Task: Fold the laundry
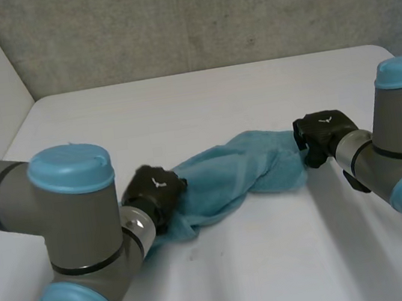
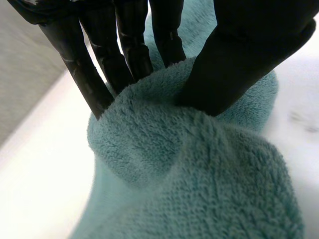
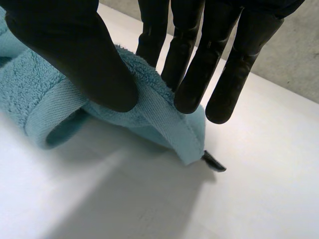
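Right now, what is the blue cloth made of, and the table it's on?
The towel looks like terry cloth, probably cotton: fuzzy, matte, tiny loops, with a flat woven band along the edge pinched by the right hand. The table looks hard and smooth, white with a dull finish, maybe laminate or painted board; I cannot tell which.

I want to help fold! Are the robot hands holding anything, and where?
Both pinch the blue towel: left robot hand at one bunched end, right robot hand on the hemmed edge opposite.
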